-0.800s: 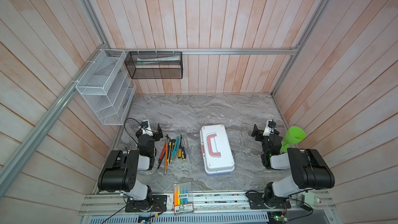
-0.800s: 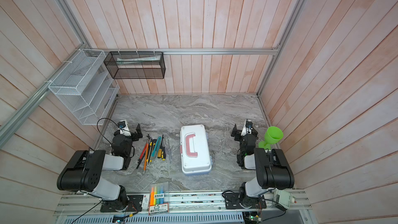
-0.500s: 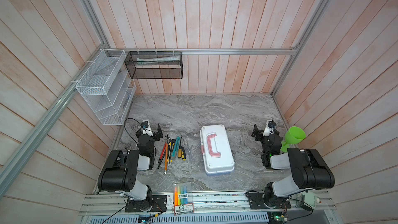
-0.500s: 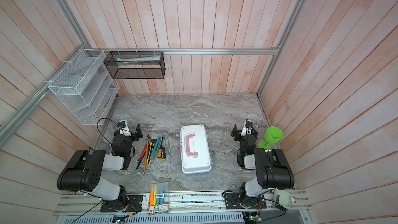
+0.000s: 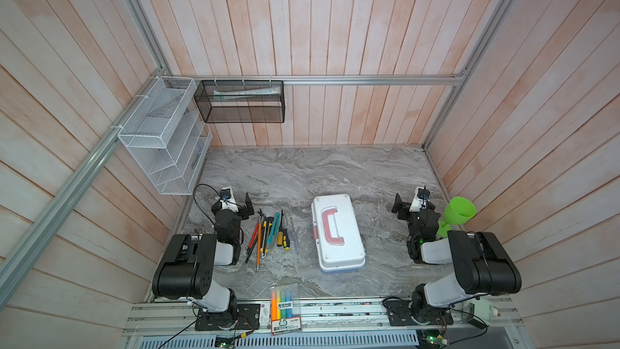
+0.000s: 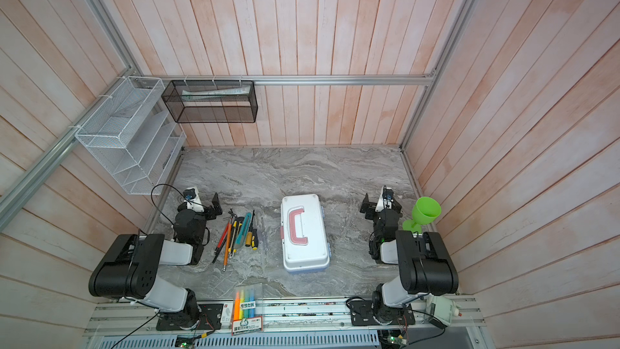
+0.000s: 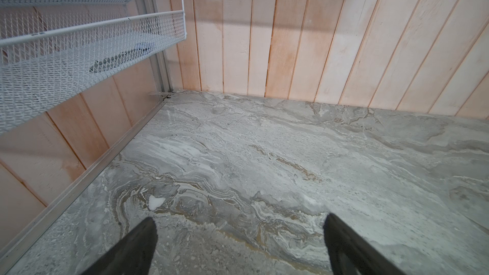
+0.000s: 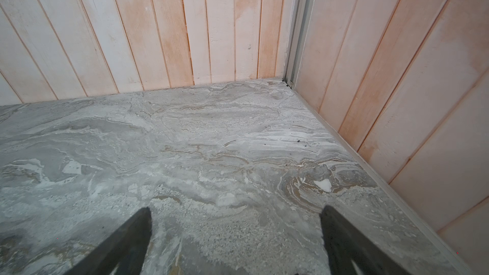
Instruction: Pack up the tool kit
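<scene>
The tool kit case [image 5: 337,233] is lying shut on the marble table [image 5: 302,169], pink handle [image 5: 325,226] facing up. The slim tools [image 5: 268,235], screwdrivers among them, are lying loose just left of the case. Farther left of the case, the left gripper [image 7: 239,227] is holding its jaws wide and empty; well right of the case, the right gripper [image 8: 235,215] is doing the same

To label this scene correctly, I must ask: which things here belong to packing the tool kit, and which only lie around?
For the job:
- white case with pink handle, lid shut
- loose tools beside it

Just lying about:
- highlighter pack
- green cup
- white wire rack
- black mesh basket
</scene>
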Available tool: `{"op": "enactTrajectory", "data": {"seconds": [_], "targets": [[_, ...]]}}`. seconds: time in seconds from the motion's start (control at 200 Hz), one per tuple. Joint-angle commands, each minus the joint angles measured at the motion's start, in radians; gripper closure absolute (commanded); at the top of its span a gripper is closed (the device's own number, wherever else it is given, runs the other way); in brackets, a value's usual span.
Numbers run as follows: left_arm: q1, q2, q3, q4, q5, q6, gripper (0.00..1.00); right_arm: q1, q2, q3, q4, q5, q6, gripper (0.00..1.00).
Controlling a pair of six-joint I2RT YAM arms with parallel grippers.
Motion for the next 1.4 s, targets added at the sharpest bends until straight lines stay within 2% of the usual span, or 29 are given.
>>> {"op": "enactTrajectory", "data": {"seconds": [0.0, 0.915, 0.97, 1.0, 1.09, 1.161, 1.306, 1.391], "targets": [[0.004, -0.005, 0.013, 0.003, 0.014, -0.001, 0.0, 0.003, -0.008, 0.012, -0.009, -0.009, -0.011, 0.02], [0.003, -0.007, 0.01, 0.007, 0.014, -0.001, 0.0, 0.005, -0.009, 0.013, -0.008, -0.009, -0.012, 0.02], [0.004, -0.013, 0.012, 0.015, 0.003, -0.003, 0.0, 0.003, -0.013, 0.015, 0.002, 0.026, 0.007, 0.02], [0.004, -0.032, 0.025, -0.035, -0.005, -0.007, 0.0, 0.004, -0.023, 0.022, 0.005, 0.051, 0.011, 0.02], [0.004, -0.135, 0.112, -0.29, 0.0, -0.006, 0.0, 0.006, -0.114, 0.127, -0.272, 0.032, -0.003, 0.02], [0.002, -0.21, 0.166, -0.436, 0.007, -0.026, 0.0, 0.024, -0.175, 0.187, -0.412, 0.046, 0.011, 0.03], [0.001, -0.391, 0.166, -0.573, 0.15, -0.191, 0.0, 0.054, -0.32, 0.242, -0.589, -0.011, 0.135, 0.07], [-0.003, -0.487, 0.179, -0.711, 0.241, -0.301, 0.0, 0.122, -0.389, 0.339, -0.822, -0.004, 0.169, 0.1]]}}
